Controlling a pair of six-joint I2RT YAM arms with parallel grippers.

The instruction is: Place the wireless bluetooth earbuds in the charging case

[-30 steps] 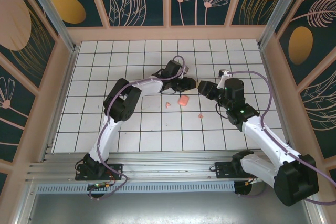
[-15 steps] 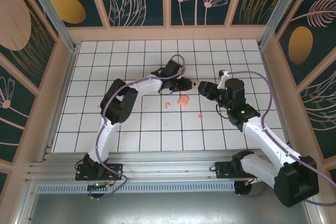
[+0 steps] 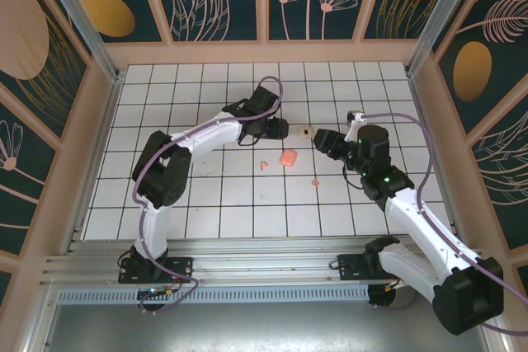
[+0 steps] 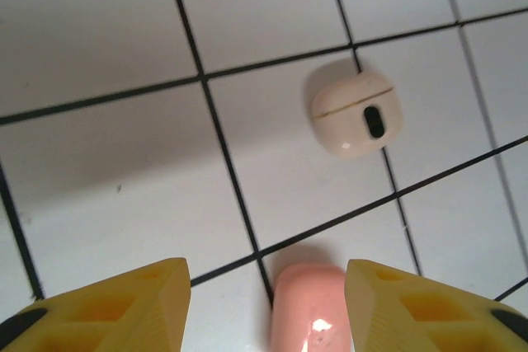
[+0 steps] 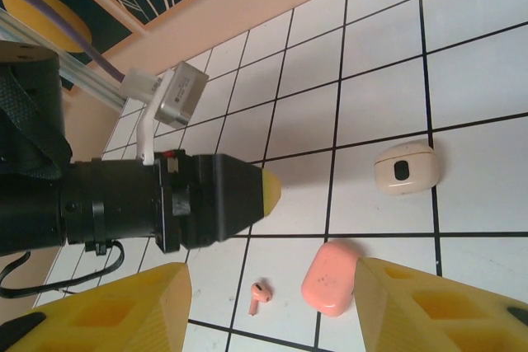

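On the white gridded table, a salmon-pink rounded plastic shell lies mid-table. At its 1 o'clock, apart from it, sits the cream-white pebble-shaped case part with a dark oval dot. One tiny pale pink hook-shaped earbud lies near the shell's 9 o'clock, and the second earbud lies at its 4 o'clock. The left gripper is at 12 o'clock, jaws parted and empty. The right gripper, at 2 o'clock, is likewise spread, holding nothing.
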